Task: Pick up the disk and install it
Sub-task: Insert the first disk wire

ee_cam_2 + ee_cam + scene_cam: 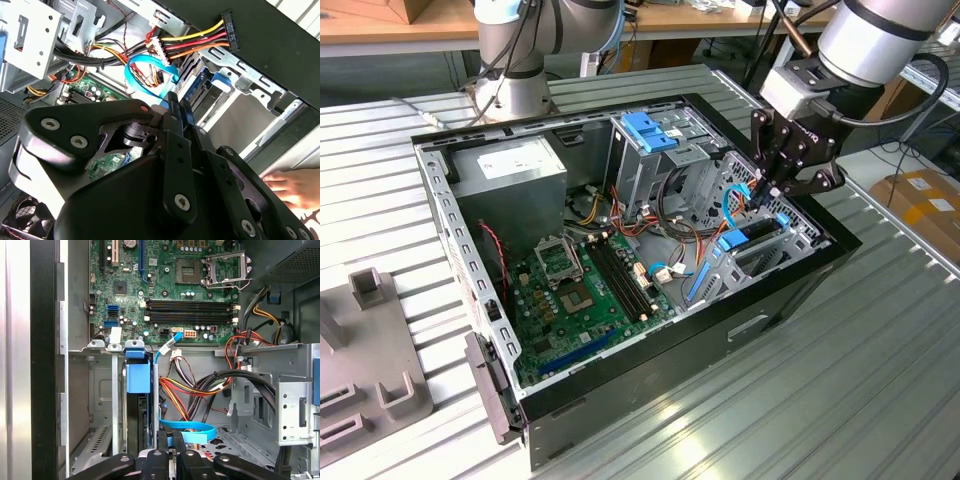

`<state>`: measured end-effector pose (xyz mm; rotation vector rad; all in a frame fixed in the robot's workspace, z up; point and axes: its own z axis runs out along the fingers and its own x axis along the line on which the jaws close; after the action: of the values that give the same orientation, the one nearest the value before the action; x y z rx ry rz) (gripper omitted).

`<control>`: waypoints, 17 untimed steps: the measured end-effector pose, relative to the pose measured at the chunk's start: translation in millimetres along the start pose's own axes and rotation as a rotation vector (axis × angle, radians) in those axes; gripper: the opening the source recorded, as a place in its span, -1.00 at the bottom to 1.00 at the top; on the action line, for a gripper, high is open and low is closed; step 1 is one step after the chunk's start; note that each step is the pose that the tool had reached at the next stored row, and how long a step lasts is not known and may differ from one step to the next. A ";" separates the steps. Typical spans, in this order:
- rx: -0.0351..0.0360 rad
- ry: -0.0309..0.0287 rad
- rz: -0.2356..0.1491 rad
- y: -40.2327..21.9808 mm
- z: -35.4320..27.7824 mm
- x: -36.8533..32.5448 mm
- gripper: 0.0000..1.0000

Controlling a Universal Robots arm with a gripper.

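**Disk [138, 382] standing beside the gripper [170, 435]**

The gripper's fingers are being pressed together over the open case. Just beside their tips, the disk is being held on edge by the drive bay [102, 390]. Farther beyond, the motherboard [165, 285] is being seen.

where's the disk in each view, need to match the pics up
Exterior view: the disk sits in the drive bay at the case corner on the exterior view's right, just under the tool.
First wrist view: the disk, blue caddy end showing, stands in the bay between the case wall and the cable bundle.
Second wrist view: the disk lies just past the tool tip.
Shared landmark: the green motherboard.
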<state>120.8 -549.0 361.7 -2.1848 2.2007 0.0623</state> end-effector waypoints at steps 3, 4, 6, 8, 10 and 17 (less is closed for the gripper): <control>0.0000 -0.0002 0.000 0.0 -0.1 2.9 -0.69; 0.0000 -0.0006 0.000 0.0 -0.1 3.4 -0.69; 0.0000 -0.0022 0.000 -0.1 -0.3 6.4 -0.69; 0.0000 -0.0038 0.000 -0.1 -0.5 9.1 -0.69; 0.0031 -0.0116 -0.002 7.1 -0.5 11.7 -0.69; 0.0031 -0.0116 -0.002 7.1 -0.5 12.7 -0.69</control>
<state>113.6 -561.6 361.5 -2.1799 2.1905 0.0713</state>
